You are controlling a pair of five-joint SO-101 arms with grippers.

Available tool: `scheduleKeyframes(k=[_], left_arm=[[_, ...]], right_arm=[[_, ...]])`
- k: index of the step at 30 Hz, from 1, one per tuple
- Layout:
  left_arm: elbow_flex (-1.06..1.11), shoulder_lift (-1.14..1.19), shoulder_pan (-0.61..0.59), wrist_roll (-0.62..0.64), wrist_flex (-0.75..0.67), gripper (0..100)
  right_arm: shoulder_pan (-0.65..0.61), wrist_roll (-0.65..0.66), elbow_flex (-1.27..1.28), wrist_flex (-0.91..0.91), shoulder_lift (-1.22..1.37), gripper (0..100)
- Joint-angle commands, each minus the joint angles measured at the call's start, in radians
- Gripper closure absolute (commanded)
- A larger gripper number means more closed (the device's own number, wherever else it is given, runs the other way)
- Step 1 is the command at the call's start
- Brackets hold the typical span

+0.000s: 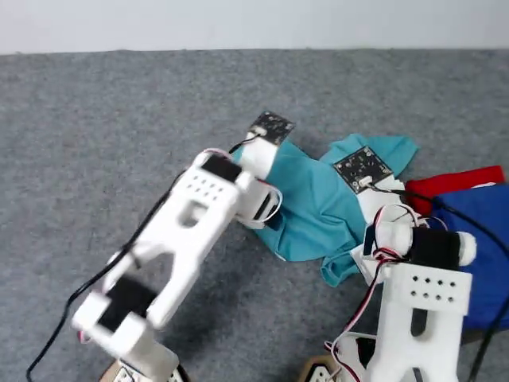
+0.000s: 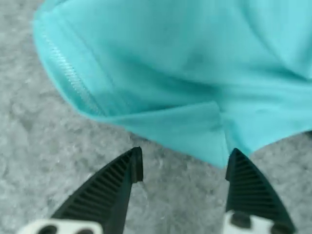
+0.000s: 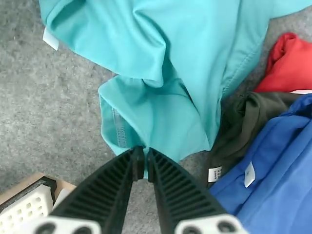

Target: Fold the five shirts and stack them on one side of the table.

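Nearest us, our right gripper (image 3: 140, 158) clamps the hem of the teal shirt (image 3: 165, 73); our left gripper (image 2: 185, 165) gapes just beside its opposite edge. Limp, light cloth, we judge: grab hems or corners. Blue shirt (image 3: 278, 165) and red shirt (image 3: 287, 63) bunch beside it.

Table surface (image 1: 119, 119): grey, carpet-like, running back to a pale wall (image 1: 238, 24). A teal shirt (image 1: 314, 211) lies crumpled right of centre. The left arm (image 1: 187, 239), white, crosses from the near left edge, and its wrist end sits over the shirt's left border, with a small dark circuit board (image 1: 270, 126) on top. The right arm (image 1: 421, 302) stands at the near right, its wrist end and board (image 1: 363, 167) over the shirt's right part. A red shirt (image 1: 457, 183) lies at the right edge, just beside the teal one. A blue shirt (image 1: 481, 255) lies nearer, against the red.
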Motion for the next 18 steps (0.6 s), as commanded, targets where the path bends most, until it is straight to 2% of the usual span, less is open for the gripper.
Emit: scheduleKeyframes(k=[1,7,11,14,18], left_arm=[[-0.283,0.175,0.029,0.011,0.127,72],[-0.628,0.468,0.092,0.011,0.327,72],[-0.808,0.611,0.092,0.005,0.419,74],[-0.928,0.672,0.069,0.002,0.470,82],[-0.987,0.704,0.049,-0.018,0.482,99]], right_arm=[[0.008,0.000,-0.003,-0.008,-0.019,98.8],[0.008,0.000,-0.003,-0.010,-0.019,98.8],[0.008,0.000,-0.003,-0.010,-0.019,98.8],[0.008,0.000,-0.003,-0.010,-0.019,98.8],[0.008,0.000,-0.003,-0.010,-0.019,98.8]])
